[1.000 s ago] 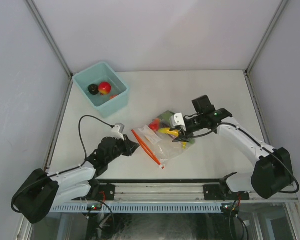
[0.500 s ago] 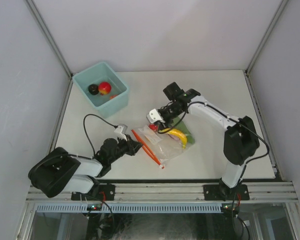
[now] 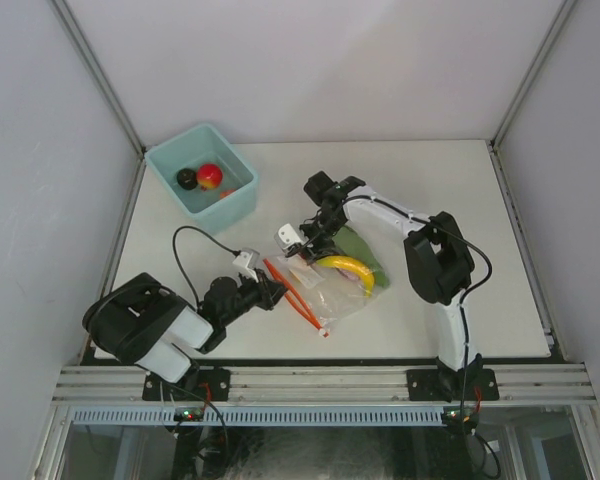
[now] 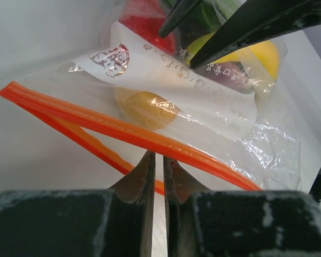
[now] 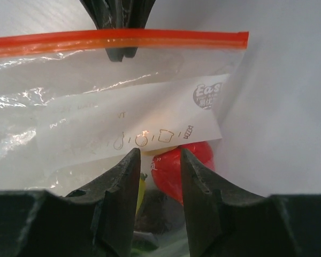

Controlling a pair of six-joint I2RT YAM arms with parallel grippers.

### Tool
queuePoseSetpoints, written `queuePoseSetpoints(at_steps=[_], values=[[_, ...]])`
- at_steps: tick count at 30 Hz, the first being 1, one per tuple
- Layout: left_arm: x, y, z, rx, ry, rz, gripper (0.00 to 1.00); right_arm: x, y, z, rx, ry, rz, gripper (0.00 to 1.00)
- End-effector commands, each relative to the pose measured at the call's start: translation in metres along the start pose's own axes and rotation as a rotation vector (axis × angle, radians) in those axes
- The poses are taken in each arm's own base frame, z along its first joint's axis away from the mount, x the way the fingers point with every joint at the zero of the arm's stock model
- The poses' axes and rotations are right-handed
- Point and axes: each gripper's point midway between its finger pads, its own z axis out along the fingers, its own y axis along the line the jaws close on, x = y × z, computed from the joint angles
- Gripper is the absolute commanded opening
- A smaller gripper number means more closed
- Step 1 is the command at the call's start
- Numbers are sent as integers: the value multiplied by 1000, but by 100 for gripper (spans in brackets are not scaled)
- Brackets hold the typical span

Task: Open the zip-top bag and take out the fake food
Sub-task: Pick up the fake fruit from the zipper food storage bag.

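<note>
While the left gripper (image 4: 159,158) reaches into the mouth of the zip-top bag (image 3: 335,295) between its orange zip strips (image 4: 123,133) (fingers almost pressed together), the right gripper (image 5: 159,154) hangs spread over the film, fake food (image 5: 168,179) beneath the gap, strip lying crosswise ahead.

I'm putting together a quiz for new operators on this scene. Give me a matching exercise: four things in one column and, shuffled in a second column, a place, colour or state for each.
Things
1. banana
2. zip strip
3. teal bin
4. left tool

Descriptions
A. far left on the table, holding a red piece and a dark piece
B. yellow, inside the zip-top bag
C. shut in the bag's mouth at the strip
D. orange-red, running along one edge of the bag

Pairs: 1-B, 2-D, 3-A, 4-C
</note>
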Motion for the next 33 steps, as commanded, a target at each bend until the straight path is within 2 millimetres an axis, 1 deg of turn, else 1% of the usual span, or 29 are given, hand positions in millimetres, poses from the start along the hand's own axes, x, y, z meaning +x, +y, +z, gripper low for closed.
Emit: queuePoseSetpoints(at_steps=[1, 2, 4, 9, 13, 18, 22, 26, 29, 33], values=[[-22, -16, 7, 81, -82, 118, 15, 7, -6, 0, -5, 52, -4, 35], [-22, -16, 6, 84, -84, 145, 15, 10, -5, 2, -11, 57, 0, 34], [-22, -15, 5, 86, -88, 206, 20, 13, -4, 6, -22, 57, 6, 33], [-20, -15, 4, 95, -88, 353, 35, 17, 4, 15, -51, 43, 20, 29], [-16, -18, 5, 122, -81, 482, 46, 16, 9, 19, -65, 17, 34, 25], [-10, -22, 6, 133, -94, 612, 55, 10, 19, 23, -79, -28, 50, 21], [-6, -20, 13, 102, -89, 653, 60, 2, 29, 24, -86, -76, 63, 20], [-9, -16, 19, 73, -99, 654, 61, -4, 38, 30, -104, -110, 78, 19], [-10, -12, 21, 51, -102, 667, 61, -11, 38, 29, -101, -136, 83, 19], [-9, -11, 23, 51, -96, 688, 62, -18, 31, 26, -83, -164, 89, 19]])
